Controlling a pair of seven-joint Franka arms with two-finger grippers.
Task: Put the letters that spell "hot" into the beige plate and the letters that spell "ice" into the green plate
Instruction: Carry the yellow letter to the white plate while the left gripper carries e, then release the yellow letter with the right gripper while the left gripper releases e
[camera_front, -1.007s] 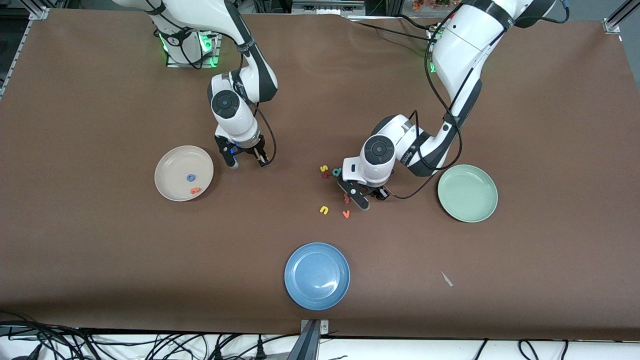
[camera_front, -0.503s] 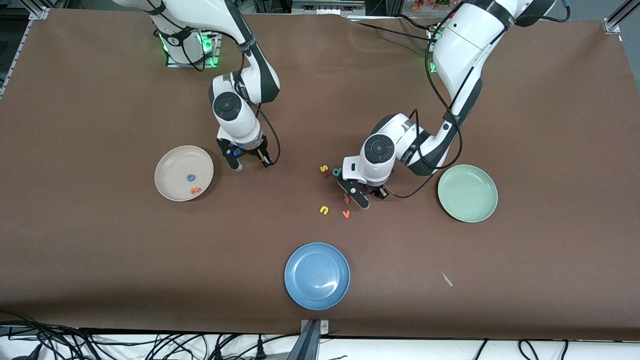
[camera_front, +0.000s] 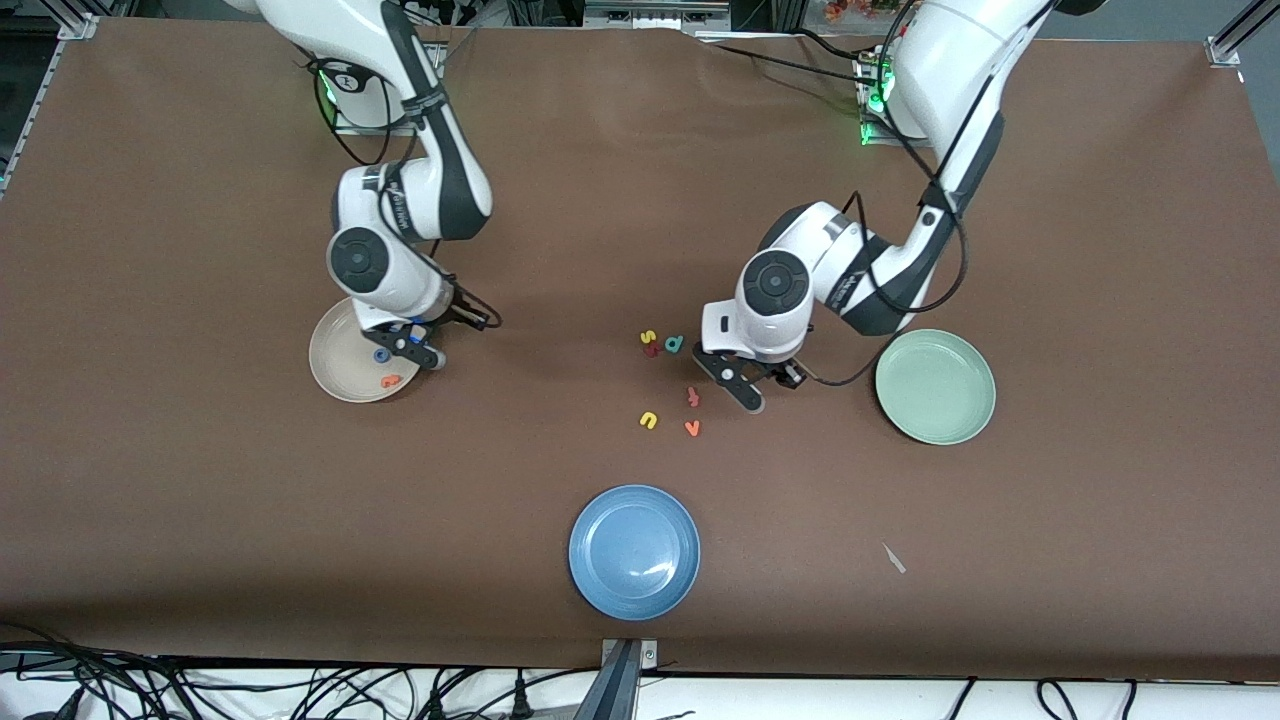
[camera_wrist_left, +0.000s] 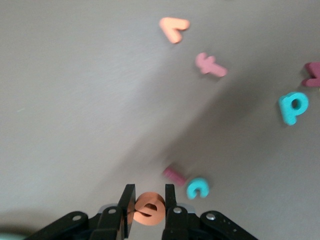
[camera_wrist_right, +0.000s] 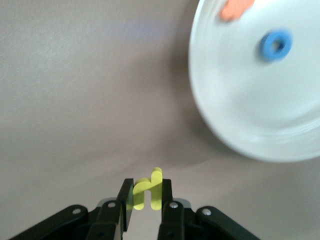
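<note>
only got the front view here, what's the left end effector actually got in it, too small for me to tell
observer: the left end effector is shut on the orange e, up over the table beside the loose letters.
operator: and the right one
observer: the right end effector is shut on the yellow h, near the rim of the beige plate.
operator: can't find the i and c
observer: the dark red i and teal c lie side by side on the table, just under the left end effector.
</note>
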